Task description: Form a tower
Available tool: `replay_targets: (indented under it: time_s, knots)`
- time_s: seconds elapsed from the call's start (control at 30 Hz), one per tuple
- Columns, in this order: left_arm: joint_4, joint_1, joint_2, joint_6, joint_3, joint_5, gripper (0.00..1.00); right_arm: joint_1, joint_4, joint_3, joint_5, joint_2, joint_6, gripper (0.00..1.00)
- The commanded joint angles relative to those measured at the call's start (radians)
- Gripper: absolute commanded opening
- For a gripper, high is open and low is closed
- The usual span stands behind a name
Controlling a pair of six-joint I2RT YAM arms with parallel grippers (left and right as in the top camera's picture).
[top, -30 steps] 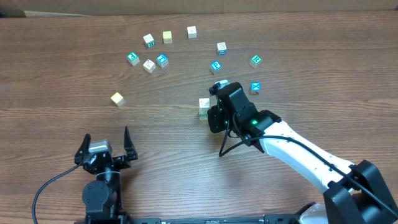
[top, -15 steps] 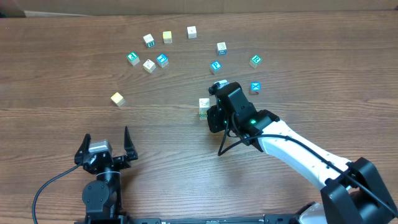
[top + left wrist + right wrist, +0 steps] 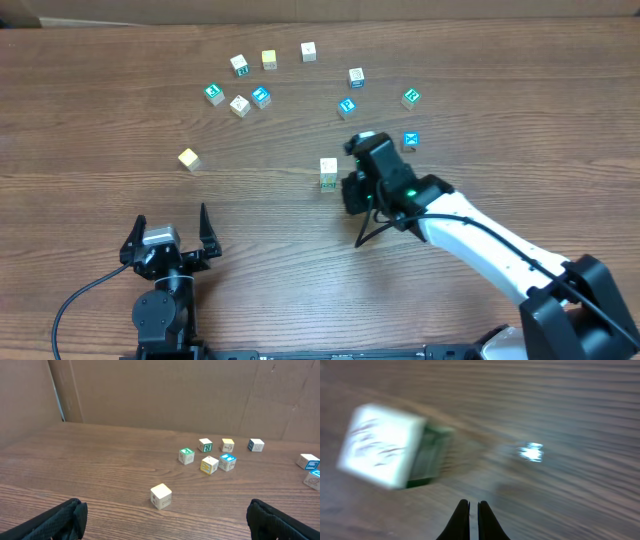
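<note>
Near the middle: you are looking at the tower (image 3: 328,172), standing free, pale top up, a green face showing.
Right gripper (image 3: 470,505): its fingers are pressing together on nothing, hovering just at the tower's 4 o'clock.
Left gripper (image 3: 170,222): its jaws are gaping wide and empty, down at 7 o'clock.
Loose cubes (image 3: 260,96): lying scattered from 10 to 2 o'clock.

Overhead looks down at a slant; right wrist views the same tower (image 3: 382,445) close.
</note>
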Motion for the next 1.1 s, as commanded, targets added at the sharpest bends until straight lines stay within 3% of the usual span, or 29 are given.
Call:
replay_targets:
  time_s: [0.0,0.07,0.13,0.2,0.27,0.3,1.07]
  knots:
    - [0.001,-0.006,-0.011,0.019,-0.004,0.004,1.00,-0.081,-0.015,0.027,0.069,-0.050,0.035,0.04]
    - [0.000,-0.006,-0.011,0.019,-0.003,0.004,1.00,-0.117,-0.035,0.026,0.069,-0.049,0.037,0.04]
    - [0.000,-0.006,-0.011,0.019,-0.004,0.004,1.00,-0.143,-0.057,0.026,0.069,-0.049,0.037,0.15]
    - [0.000,-0.006,-0.011,0.019,-0.003,0.004,1.00,-0.162,-0.075,0.026,0.069,-0.049,0.037,0.45]
    - [0.000,-0.006,-0.011,0.019,-0.003,0.004,1.00,-0.175,-0.095,0.026,0.070,-0.049,0.037,0.88]
    - [0.000,-0.006,-0.011,0.019,-0.004,0.004,0.99,-0.178,-0.105,0.026,0.070,-0.049,0.037,1.00]
    - [0.000,-0.006,-0.011,0.019,-0.004,0.004,1.00,-0.182,-0.156,0.026,0.069,-0.049,0.037,1.00]
